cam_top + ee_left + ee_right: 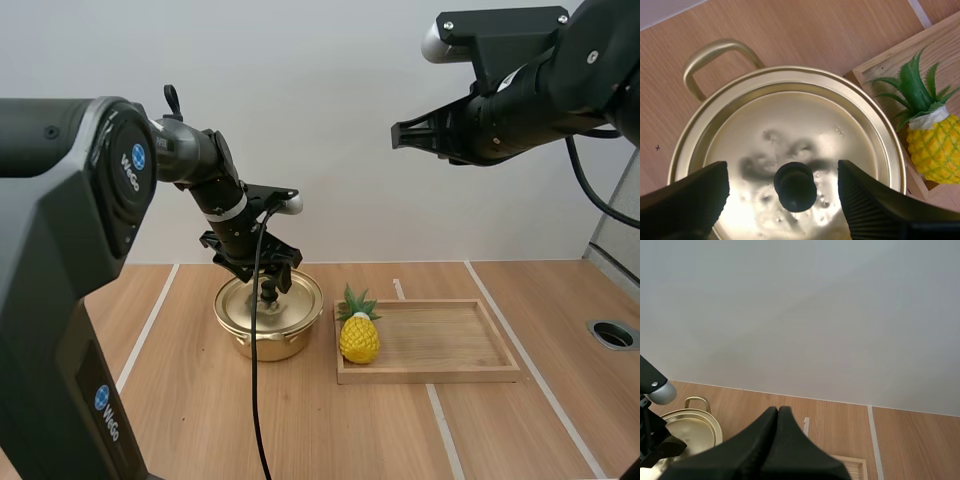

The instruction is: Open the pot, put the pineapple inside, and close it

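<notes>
The gold pot (268, 330) is sitting on the wooden desk (200, 420), and its lid (240, 300) is lying shut on top. The left end effector (268, 288) is hanging right over the lid with its two fingers (690, 197) spread wide. The black knob (795, 186) is sitting in the gap between them, and they are not touching it.

The yellow pineapple (359, 337) is lying on its side in the wooden tray (450, 345), at the tray's 9 o'clock end. From the pot, the pineapple is lying at 3 o'clock, just beside it.

The right end effector (398, 135) is floating high above the desk, at about 1 o'clock from the pot, well apart from everything. Its fingers (765, 440) are pressing together into one dark wedge, holding nothing.
</notes>
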